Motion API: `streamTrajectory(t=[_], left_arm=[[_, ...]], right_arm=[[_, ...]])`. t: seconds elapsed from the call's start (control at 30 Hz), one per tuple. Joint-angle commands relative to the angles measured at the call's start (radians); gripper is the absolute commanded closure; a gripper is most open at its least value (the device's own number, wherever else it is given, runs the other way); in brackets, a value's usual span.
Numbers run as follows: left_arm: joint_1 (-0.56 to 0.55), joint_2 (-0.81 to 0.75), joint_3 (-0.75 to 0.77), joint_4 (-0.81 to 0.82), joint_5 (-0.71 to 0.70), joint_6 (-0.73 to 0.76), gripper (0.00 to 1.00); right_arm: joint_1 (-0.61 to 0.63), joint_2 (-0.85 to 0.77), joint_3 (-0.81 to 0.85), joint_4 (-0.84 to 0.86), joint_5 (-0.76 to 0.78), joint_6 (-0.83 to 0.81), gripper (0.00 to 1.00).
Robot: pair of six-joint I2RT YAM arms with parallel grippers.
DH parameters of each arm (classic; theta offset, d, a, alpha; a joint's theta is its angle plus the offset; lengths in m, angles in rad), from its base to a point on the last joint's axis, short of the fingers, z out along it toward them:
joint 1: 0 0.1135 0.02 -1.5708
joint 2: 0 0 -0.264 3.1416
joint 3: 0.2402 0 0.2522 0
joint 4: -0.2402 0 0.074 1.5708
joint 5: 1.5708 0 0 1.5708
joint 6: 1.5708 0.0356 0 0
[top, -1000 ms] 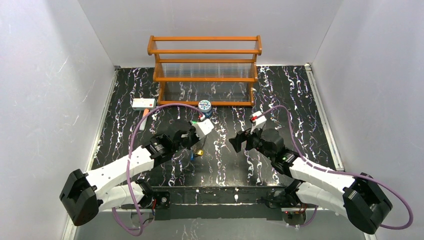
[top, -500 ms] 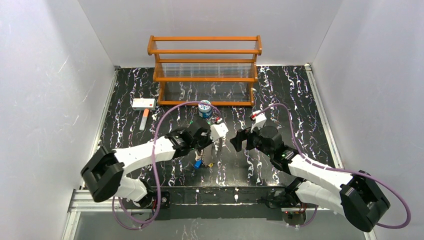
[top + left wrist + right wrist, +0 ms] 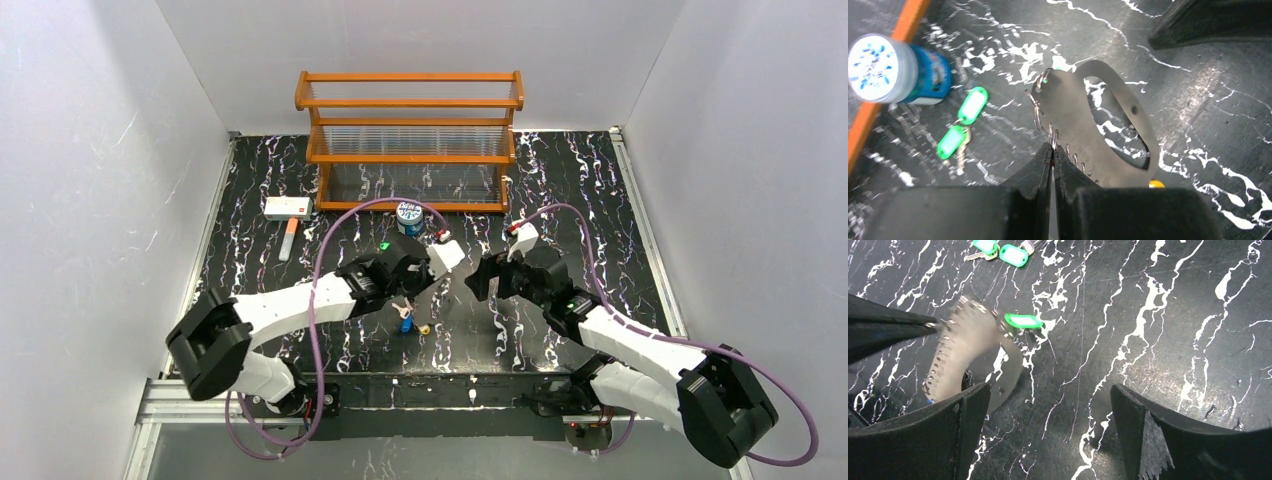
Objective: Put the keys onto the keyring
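**Left gripper** (image 3: 1053,150): pressed together, pinching the near rim of the keyring (image 3: 1068,117) at its tips. It touches nothing else.
- The keyring stands out ahead of the tips, tilted, with its open middle off to the right.
- I judge it lifted off the surface (image 3: 1228,125), since small keys dangle beneath it in the top view.
- My reading of the hold: an edge pinch leaves the small wire loops along the rim free and presents the keyring to my other arm.

**Left of the left gripper:** two loose green keys (image 3: 973,104) lie close together on the surface, with the can (image 3: 893,67) beyond them. Both keys are well apart from the keyring and not yet on it.

**On the keyring:**
- One green key (image 3: 1023,321) sits at the far end, at a rim loop.
- A blue key (image 3: 405,320) and a yellow key (image 3: 424,329) hang below my left gripper. They seem to hang from the keyring, but the join is too small to confirm.

**Right gripper** (image 3: 1048,390): spread wide, empty, touching nothing.
- The keyring lies ahead and to its left, partly hidden behind its left finger.
- Only bare surface shows between the fingers.
- My reading: it waits opposite the held keyring, ready either to steady it or to fetch a loose key.
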Motion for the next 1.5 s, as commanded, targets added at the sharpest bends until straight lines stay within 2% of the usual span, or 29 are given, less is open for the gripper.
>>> streamTrajectory(t=[0.0, 0.27, 0.47, 0.63, 0.8, 0.93, 1.27, 1.47], left_arm=[[-0.002, -0.159, 0.003, -0.132, -0.15, 0.033, 1.0], [-0.001, -0.3, 0.055, -0.478, -0.371, 0.103, 1.0], [-0.001, -0.228, 0.156, -0.716, -0.484, 0.159, 1.0], [-0.001, -0.176, 0.215, -0.835, -0.624, 0.186, 1.0], [-0.001, -0.117, 0.235, -0.86, -0.634, 0.201, 1.0], [-0.001, 0.0, 0.226, -0.85, -0.601, 0.196, 1.0], [-0.083, 0.294, 0.365, -0.72, -0.483, 0.122, 1.0], [-0.105, 0.343, 0.413, -0.611, -0.384, 0.088, 1.0]], right_arm=[[-0.025, 0.001, 0.059, 0.004, -0.073, 0.02, 0.01], [-0.056, 0.04, 0.076, 0.003, -0.128, 0.038, 0.01], [-0.074, 0.05, 0.078, 0.002, -0.153, 0.05, 0.01], [-0.091, 0.061, 0.076, 0.0, -0.176, 0.059, 0.01], [-0.105, 0.072, 0.071, 0.001, -0.188, 0.065, 0.01], [-0.117, 0.08, 0.071, 0.0, -0.204, 0.069, 0.01], [-0.146, 0.072, 0.06, -0.016, -0.214, 0.078, 0.01], [-0.165, 0.066, 0.062, -0.041, -0.214, 0.073, 0.01]])
